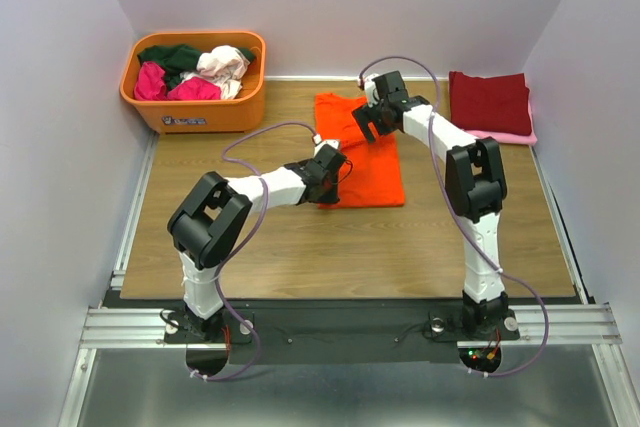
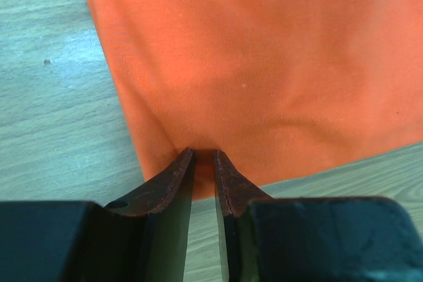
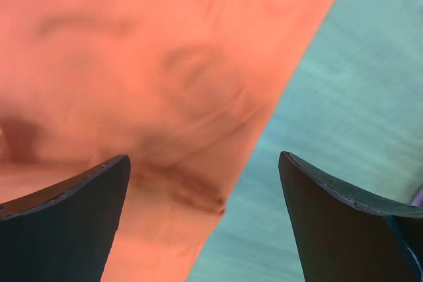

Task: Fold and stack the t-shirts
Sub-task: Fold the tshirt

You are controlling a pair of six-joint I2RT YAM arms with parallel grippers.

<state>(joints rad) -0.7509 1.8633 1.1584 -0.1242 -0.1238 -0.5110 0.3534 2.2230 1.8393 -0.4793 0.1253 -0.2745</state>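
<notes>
A bright orange t-shirt (image 1: 368, 157) lies folded lengthwise on the wooden table (image 1: 300, 237), mid-back. My left gripper (image 1: 335, 169) is at its near left corner, jaws pinched on the cloth edge; the left wrist view shows the orange cloth (image 2: 264, 64) caught between the fingertips (image 2: 182, 163). My right gripper (image 1: 368, 119) hovers over the shirt's far end, open and empty, with the shirt's edge (image 3: 165, 97) below it. A folded dark red t-shirt (image 1: 490, 100) lies on a pink one (image 1: 505, 136) at the back right.
An orange plastic tub (image 1: 205, 112) at the back left holds several crumpled shirts: dark green (image 1: 172, 55), magenta (image 1: 150, 82), whitish-pink (image 1: 225, 63). White walls close in the table on three sides.
</notes>
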